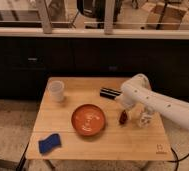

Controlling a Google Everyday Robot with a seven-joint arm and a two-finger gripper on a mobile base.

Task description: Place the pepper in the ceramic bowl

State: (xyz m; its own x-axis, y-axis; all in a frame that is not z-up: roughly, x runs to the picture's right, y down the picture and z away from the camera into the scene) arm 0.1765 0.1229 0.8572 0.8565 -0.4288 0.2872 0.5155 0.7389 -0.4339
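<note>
The orange-red ceramic bowl (89,120) with pale markings at its centre sits in the middle of the wooden table (113,142). The small dark red pepper (123,117) stands upright just right of the bowl's rim, on the table. My gripper (124,113) reaches down from the white arm on the right and is open above the pepper. The pepper is outside the bowl, beside its right edge.
A white cup (56,91) stands at the table's back left. A black rectangular bar (109,93) lies at the back, behind the gripper. A blue sponge (49,143) lies at the front left. A small whitish object (145,118) stands right of the pepper.
</note>
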